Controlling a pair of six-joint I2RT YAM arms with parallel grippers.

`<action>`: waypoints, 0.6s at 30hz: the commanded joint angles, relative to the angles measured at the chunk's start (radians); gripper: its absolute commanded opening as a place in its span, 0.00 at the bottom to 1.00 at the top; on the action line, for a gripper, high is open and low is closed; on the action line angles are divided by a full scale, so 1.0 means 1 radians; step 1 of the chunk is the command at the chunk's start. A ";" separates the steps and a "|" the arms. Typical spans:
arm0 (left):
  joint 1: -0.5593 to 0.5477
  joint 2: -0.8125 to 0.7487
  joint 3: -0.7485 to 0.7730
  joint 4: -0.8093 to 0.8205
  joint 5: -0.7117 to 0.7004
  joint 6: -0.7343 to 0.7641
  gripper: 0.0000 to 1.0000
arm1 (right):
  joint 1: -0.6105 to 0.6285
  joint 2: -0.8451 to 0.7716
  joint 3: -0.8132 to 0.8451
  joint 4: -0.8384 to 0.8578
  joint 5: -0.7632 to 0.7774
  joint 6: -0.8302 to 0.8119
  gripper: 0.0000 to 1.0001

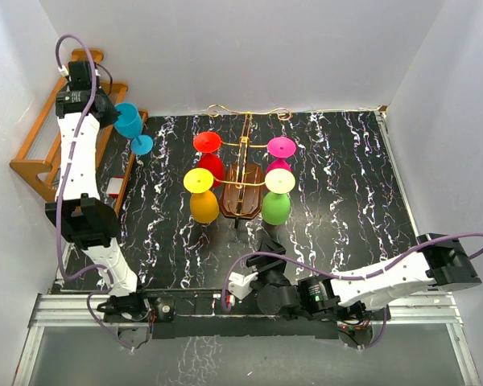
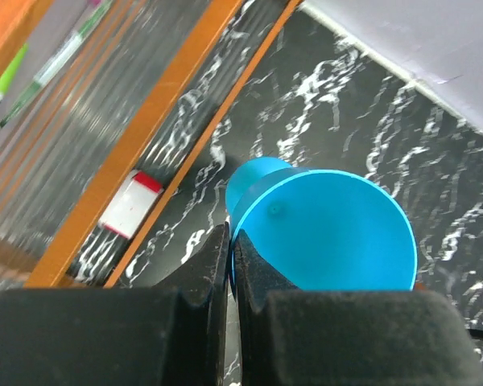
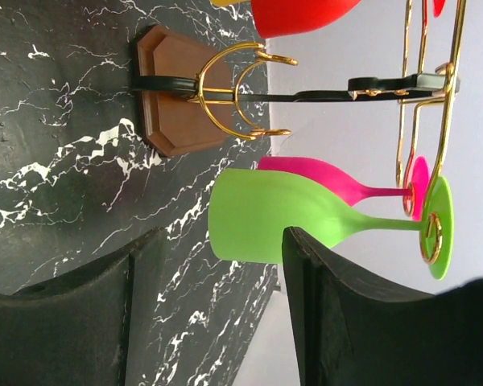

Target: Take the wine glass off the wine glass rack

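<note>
The green wine glass (image 3: 266, 217) hangs bowl-down at the near right of the wine glass rack (image 1: 240, 201), directly beyond the wide-apart right pincer (image 1: 267, 245); the left pincer (image 2: 231, 241), clamped on a blue glass (image 2: 330, 233), sits far left of the rack.

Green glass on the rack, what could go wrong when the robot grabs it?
The lime green wine glass hangs by its foot in a gold wire arm; a crooked pull might snag and tip the dark brown wooden rack. The open right gripper could bump the pink wine glass close beside it.
</note>
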 commanded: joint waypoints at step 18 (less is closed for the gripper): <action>0.012 0.002 -0.432 0.196 0.079 0.014 0.17 | 0.310 0.067 0.117 -0.039 0.081 0.318 0.60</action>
